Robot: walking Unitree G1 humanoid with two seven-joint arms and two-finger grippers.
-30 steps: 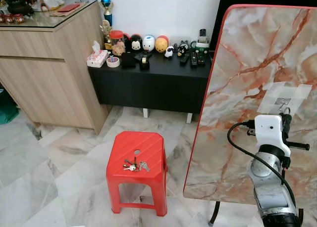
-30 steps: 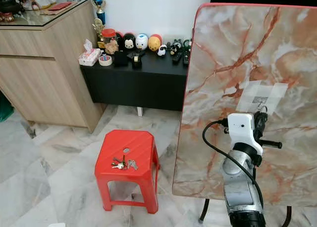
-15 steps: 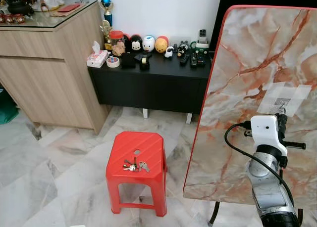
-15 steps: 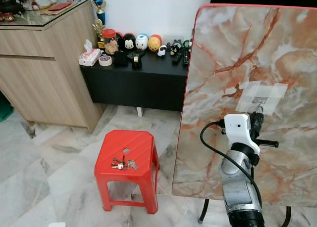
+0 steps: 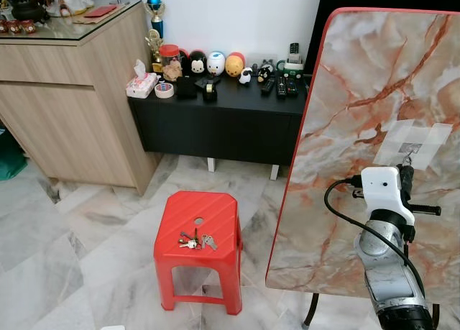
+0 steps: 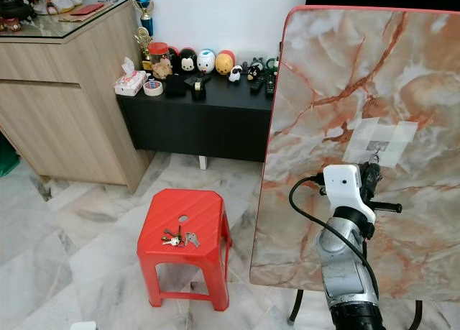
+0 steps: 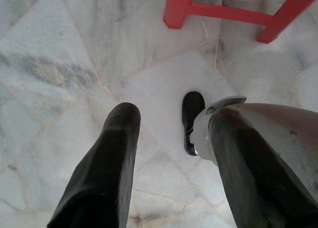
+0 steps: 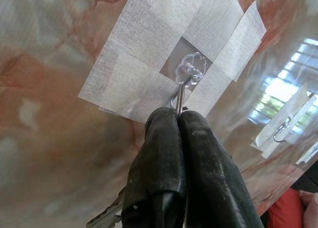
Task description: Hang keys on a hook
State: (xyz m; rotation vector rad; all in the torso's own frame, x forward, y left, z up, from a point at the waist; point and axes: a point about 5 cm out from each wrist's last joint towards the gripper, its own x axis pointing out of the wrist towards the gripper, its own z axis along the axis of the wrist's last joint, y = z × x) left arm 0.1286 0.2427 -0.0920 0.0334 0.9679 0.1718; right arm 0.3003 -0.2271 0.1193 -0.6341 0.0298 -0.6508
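Note:
A marble-patterned board (image 5: 359, 93) stands upright at my right, with a clear hook (image 8: 191, 69) taped to it under white tape (image 5: 420, 137). My right gripper (image 8: 179, 116) is raised against the board just under the hook, shut on a metal key ring. The ring's top touches the hook's stem, and a key (image 8: 105, 219) dangles below the fingers. A second bunch of keys (image 5: 195, 240) lies on the red plastic stool (image 5: 215, 209) to the left of the board. Hanging low over the floor, my left gripper (image 7: 169, 138) is open with nothing in it.
A black low cabinet (image 5: 215, 125) with figurines, a tissue box and remotes stands against the back wall. To its left is a wooden cupboard (image 5: 68, 107). The board's dark leg (image 5: 310, 312) meets the marble floor (image 5: 72, 251) near my right arm.
My right gripper has drifted slightly left and down along the board, still shut under the hook. The stool and its keys have not moved.

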